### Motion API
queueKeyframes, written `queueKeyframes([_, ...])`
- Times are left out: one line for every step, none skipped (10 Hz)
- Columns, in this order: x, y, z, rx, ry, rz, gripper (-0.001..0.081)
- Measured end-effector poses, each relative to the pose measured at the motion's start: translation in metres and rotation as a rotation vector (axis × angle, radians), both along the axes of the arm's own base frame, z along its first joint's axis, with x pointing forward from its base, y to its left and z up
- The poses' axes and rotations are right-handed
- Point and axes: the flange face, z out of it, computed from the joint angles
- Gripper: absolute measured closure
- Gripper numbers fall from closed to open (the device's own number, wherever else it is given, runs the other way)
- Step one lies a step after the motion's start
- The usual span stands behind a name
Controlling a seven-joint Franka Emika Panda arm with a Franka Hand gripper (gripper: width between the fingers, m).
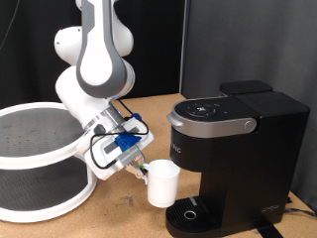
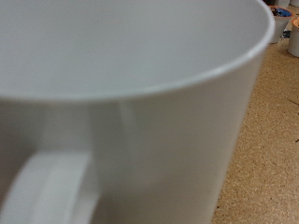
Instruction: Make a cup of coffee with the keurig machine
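Beside keurig machine [image 1: 233, 149] | gripper [image 1: 142, 171] grasping cup of coffee [image 1: 162, 183] | just clear of drip tray [image 1: 193, 214]

The arm [image 1: 94, 55] is glossy white, built of rounded, bulbous links with a broad grey band running down the upper segment. The joints swell into smooth domes, one showing as a white ball on the exterior view's left. Near the wrist the casing narrows into a white block carrying blue parts and small dark fittings. Black cables loop out from this section and curl back under it. The tool [image 1: 144, 174] ends in pale, short fingers, with a speck of green at their tip. No markings or screws are legible.
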Motion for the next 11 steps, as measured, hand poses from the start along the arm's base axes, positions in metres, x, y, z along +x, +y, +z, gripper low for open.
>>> queueKeyframes([0.002,0.003,0.0,0.003,-0.002,0.001,0.0739])
queueKeyframes([0.004,0.008,0.0,0.009,-0.002,0.002,0.0739])
queueKeyframes([0.007,0.012,-0.001,0.016,-0.003,0.0,0.0739])
queueKeyframes([0.009,0.015,-0.003,0.023,-0.001,-0.002,0.0739])
queueKeyframes([0.012,0.02,-0.005,0.034,0.001,-0.004,0.0739])
queueKeyframes([0.014,0.025,-0.008,0.043,0.001,-0.009,0.0739])
queueKeyframes([0.016,0.031,-0.011,0.051,0.004,-0.011,0.0739])
queueKeyframes([0.018,0.037,-0.015,0.057,0.009,-0.01,0.0739])
queueKeyframes([0.019,0.043,-0.019,0.061,0.012,-0.009,0.0739])
queueKeyframes([0.02,0.049,-0.024,0.061,0.017,-0.007,0.0739])
queueKeyframes([0.02,0.055,-0.029,0.061,0.022,-0.002,0.0739])
